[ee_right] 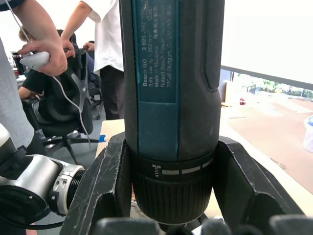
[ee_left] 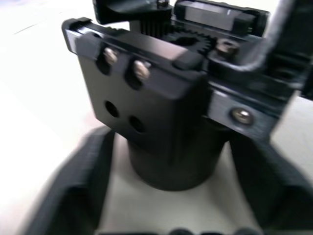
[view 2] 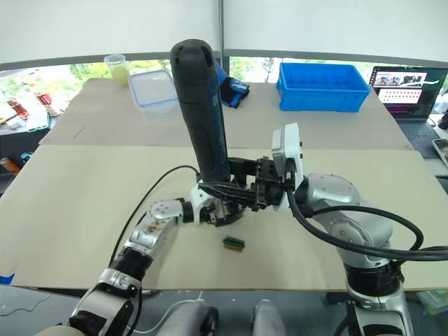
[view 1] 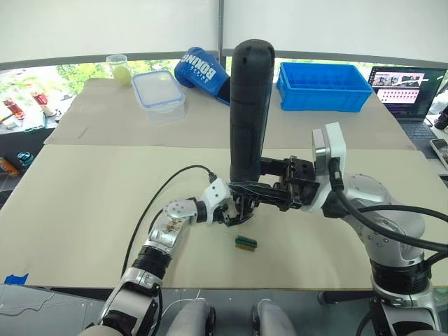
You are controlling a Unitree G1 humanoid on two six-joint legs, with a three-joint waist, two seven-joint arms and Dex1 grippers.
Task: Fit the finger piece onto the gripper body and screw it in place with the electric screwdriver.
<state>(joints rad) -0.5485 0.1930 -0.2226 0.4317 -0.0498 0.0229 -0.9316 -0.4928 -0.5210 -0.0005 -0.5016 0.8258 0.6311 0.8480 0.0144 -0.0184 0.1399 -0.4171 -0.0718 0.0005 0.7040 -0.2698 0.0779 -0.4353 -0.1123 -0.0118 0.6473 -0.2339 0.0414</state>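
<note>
The gripper body [ee_left: 161, 122] stands on the table [view 1: 84, 210] near its front edge, about midway along, its round base between the closing fingers of the left gripper [view 1: 227, 210]. The electric screwdriver [view 1: 248, 112] stands upright directly above it, bit end down and hidden behind the hands; the right gripper [view 1: 269, 192] is clenched around the collar of its handle. Two screws already sit in the body's upper plate, with two holes below them open; the finger piece cannot be made out. A small green-and-black block [view 1: 246, 243] lies just in front, nearer the front edge. Well back toward the far edge are a blue bin [view 1: 323, 87], a clear lidded box [view 1: 158, 91] and a boxing glove [view 1: 203, 70]. Likely risks: a tilted driver may slip out of the screw head or cross-thread it, and torque could twist the body in the left grasp.
</note>
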